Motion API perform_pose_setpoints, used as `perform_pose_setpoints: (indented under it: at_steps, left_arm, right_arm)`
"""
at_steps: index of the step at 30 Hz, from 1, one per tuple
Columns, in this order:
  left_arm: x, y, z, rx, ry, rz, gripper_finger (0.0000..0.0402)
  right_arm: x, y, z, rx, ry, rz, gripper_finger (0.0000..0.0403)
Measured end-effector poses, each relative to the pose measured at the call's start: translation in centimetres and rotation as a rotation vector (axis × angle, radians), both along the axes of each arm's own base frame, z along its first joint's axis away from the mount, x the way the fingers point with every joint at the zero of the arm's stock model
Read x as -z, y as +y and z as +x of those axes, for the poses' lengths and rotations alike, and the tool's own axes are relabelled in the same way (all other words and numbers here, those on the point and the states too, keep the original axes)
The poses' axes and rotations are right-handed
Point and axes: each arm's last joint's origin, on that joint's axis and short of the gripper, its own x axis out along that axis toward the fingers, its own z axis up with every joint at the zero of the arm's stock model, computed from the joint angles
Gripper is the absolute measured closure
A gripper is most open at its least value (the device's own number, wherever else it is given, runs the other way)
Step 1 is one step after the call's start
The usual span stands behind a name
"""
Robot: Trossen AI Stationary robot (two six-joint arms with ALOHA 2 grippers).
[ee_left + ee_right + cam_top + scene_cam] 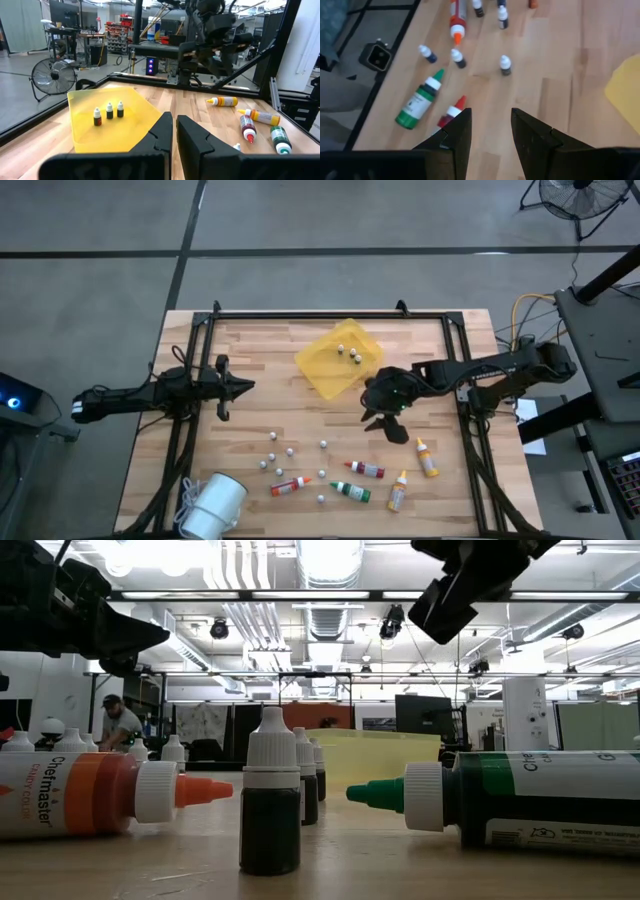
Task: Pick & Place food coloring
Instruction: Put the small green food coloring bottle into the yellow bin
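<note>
The food coloring bottles lie on their sides near the table's near edge: orange-capped (290, 485), red (367, 469), green (350, 491) and two yellow (426, 457) (398, 491). My right gripper (386, 426) is open and empty. It hangs in the air between the yellow tray (325, 370) and these bottles. Its wrist view looks down on the green bottle (420, 100) and the red bottle (452, 110). My left gripper (245, 387) is shut and waits at the table's left side, pointing at the tray.
Several tiny white-capped dark bottles (290, 450) stand scattered among the lying bottles. Three more (109, 111) stand in the yellow tray. A white roll (215, 505) lies at the near left corner. A black frame runs round the table's edges (330, 313). A person (120, 725) sits far behind.
</note>
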Motion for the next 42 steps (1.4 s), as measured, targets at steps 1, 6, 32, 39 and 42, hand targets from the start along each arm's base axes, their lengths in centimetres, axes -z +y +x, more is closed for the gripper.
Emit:
perform_pose_setpoints:
  at_steps: [1,6,32,39,42]
  left_arm:
    - [0.0,0.0,0.0,0.000,0.000,0.000,0.0402]
    - [0.0,0.0,0.0,0.000,0.000,0.000,0.0402]
    - [0.0,0.0,0.0,0.000,0.001,0.000,0.0402]
    - [0.0,0.0,0.0,0.000,0.001,0.000,0.0402]
    - [0.0,0.0,0.0,0.000,0.001,0.000,0.0402]
  right_arm:
    - [0.0,0.2,0.0,-0.003,0.002,0.004,0.0275]
    - [-0.1,1.0,0.2,0.000,-0.008,0.030,0.0275]
    - [-2.5,2.6,5.8,-0.028,-0.007,0.020,0.0275]
    - [-5.3,2.6,6.1,-0.093,-0.045,-0.041,0.0275]
    - [-6.2,2.6,6.0,-0.092,-0.043,-0.079,0.0275]
